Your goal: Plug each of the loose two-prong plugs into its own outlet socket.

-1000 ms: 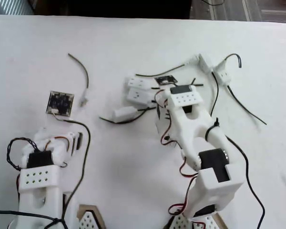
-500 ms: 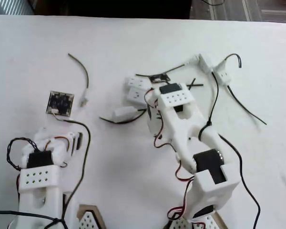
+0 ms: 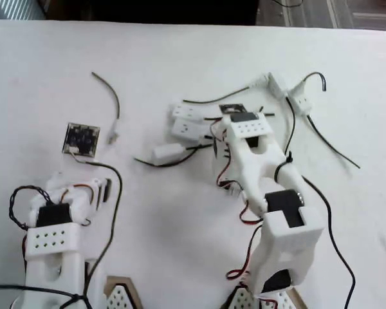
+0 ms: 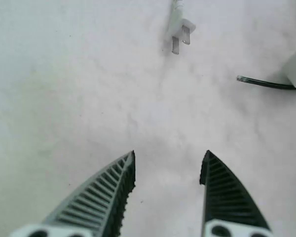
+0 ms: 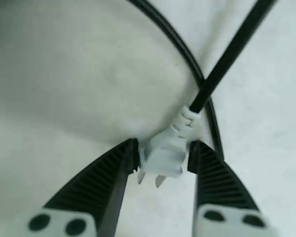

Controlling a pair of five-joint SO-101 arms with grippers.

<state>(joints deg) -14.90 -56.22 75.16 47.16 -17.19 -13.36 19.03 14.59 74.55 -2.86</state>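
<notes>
Right claw (image 5: 163, 146) seemingly pinches a white plug (image 5: 163, 157) between ribbed fingers (image 5: 111, 180).

The left arm (image 3: 48, 241) and right arm (image 3: 260, 164) are blocky white plastic shells with black servo motors, hole-dotted plates, loose red and black wires and black cable ties. The left gripper (image 4: 169, 155) and right gripper (image 5: 163, 148) have dark, ribbed, tapered fingers on white bases with round holes.

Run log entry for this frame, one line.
right gripper: shut on plug | left gripper: open above table, loose plug beyond it | outlets: near right gripper
</notes>
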